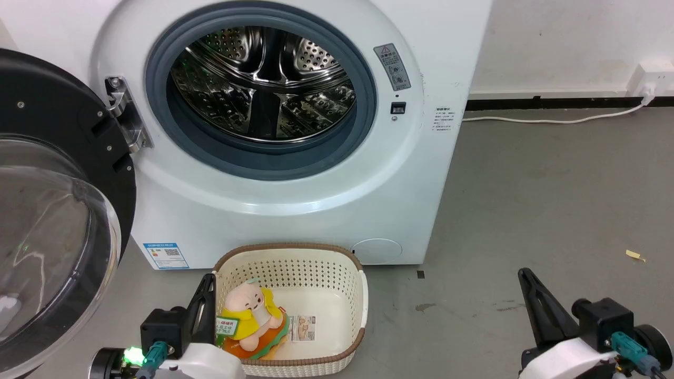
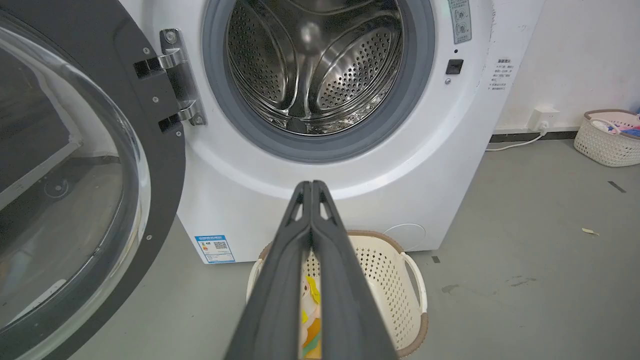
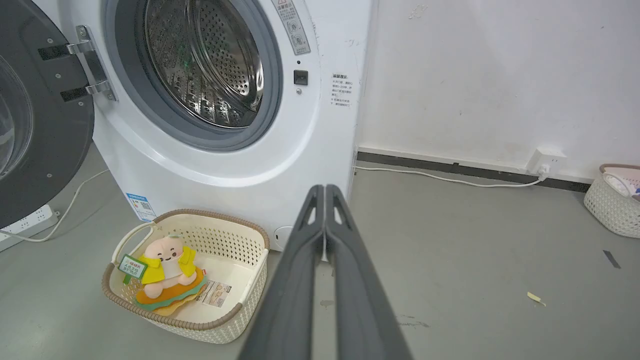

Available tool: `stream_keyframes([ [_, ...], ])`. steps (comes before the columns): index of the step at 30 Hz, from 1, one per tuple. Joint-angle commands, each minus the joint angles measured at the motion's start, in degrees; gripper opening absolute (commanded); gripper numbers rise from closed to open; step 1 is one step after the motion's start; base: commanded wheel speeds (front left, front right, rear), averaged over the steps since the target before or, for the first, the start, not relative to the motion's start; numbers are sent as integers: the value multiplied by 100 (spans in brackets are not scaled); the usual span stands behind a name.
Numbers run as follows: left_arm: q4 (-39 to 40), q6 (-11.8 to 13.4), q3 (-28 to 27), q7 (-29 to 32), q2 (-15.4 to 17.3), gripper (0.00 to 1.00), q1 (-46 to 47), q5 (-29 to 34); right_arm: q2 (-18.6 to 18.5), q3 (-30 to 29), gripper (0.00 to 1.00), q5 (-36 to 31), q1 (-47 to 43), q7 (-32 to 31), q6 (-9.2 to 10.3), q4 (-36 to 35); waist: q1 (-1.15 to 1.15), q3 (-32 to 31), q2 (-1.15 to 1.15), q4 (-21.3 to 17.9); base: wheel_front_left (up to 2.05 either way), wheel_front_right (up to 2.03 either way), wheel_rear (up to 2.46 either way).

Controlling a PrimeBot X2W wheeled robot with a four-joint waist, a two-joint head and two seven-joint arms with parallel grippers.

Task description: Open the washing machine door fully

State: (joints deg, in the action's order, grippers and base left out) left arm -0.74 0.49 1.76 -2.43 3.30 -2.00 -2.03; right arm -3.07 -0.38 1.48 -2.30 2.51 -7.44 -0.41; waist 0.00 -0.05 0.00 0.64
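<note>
**Door stands wide on its hinge, both grippers closed and clear of it**

The washing machine door [image 1: 52, 210] hangs open at the left of the washing machine [image 1: 295, 210], turned out on its metal hinge [image 1: 126, 113] so that its inner face and bulging glass bowl look toward the robot. The grey gasket [image 1: 363, 105] and the steel drum [image 1: 263, 84] are fully exposed, nothing crossing the opening. Judged from this, the task looks done or nearly so; whether the hinge allows any further swing cannot be told.

The left gripper [image 1: 210, 281] sits low at the robot's left, its two dark fingers pressed together with nothing between them, as the left wrist view [image 2: 312, 187] makes plain. It is apart from the door and just beside a cream basket [image 1: 358, 300] on the floor before the machine, in which a plush toy [image 1: 253, 316] lies. The right gripper [image 1: 526, 276] rests low at the right over bare grey floor, well apart from the machine, jaws likewise together and empty [image 3: 325, 190].

Both arms seem parked in a rest pose, probably to keep them out of the door's arc. Any last nudge would fall to the left arm, the nearer one, pushing on the black rim and not the glass.
</note>
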Motion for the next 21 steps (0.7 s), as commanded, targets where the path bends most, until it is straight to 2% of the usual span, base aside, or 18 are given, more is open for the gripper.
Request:
stream_keyframes([
  [1, 26, -14, -27, 29, -7, 0, 109, 68, 17, 13, 0, -21, 100, -35, -4, 17, 0, 0, 0, -2, 0, 0, 0],
  [21, 74, -49, -176, 243, -42, 0, 200, 203, 19, 38, 0, -148, 230, -251, -5, 41, 0, 5, 0, -64, 0, 0, 0],
])
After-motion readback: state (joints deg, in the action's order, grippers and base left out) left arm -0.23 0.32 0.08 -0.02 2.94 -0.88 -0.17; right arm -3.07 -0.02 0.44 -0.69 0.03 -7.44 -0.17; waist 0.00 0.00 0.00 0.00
